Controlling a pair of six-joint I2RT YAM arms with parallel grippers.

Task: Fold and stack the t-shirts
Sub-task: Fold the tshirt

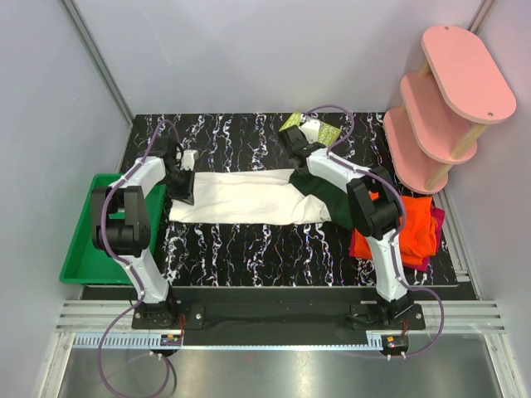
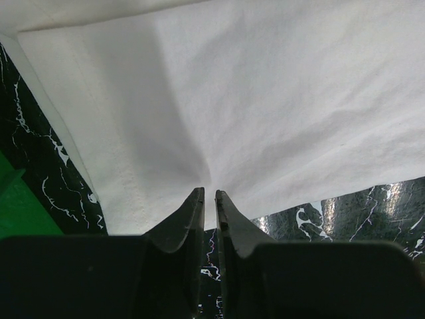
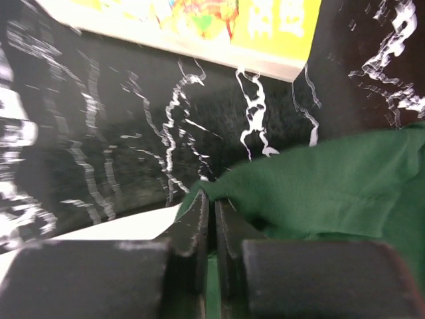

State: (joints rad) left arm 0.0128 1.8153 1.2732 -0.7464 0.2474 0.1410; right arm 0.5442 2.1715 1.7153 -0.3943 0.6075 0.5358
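Cream-white t-shirt [image 1: 241, 197] lies folded into a long band across the middle of the black, white-veined tabletop [image 1: 249, 253], its dark green sleeve [image 1: 330, 201] bunched at the right end. No print shows on the upturned face.

The left gripper [image 1: 184, 189] sits at the band's left end. In the left wrist view its fingers [image 2: 192, 212] are drawn almost together, and the pale cloth lies beneath their tips, so it is just above the shirt's edge, holding nothing.

The right gripper [image 1: 300, 159] is at the far right corner of the band. In the right wrist view its fingers [image 3: 199, 219] stand close together, with the green sleeve's edge caught between the tips.

Just beyond that gripper, near the far edge of the tabletop, lies a small yellow-green illustrated book [image 1: 323, 131].

At the right side, near the right arm, an orange t-shirt [image 1: 415, 230] lies heaped on a magenta-red t-shirt [image 1: 435, 217], which peeks out along its edges.

A green tray [image 1: 79, 249] sits off the tabletop's left side, and a pink tiered shelf [image 1: 448, 99] stands at the far right corner.
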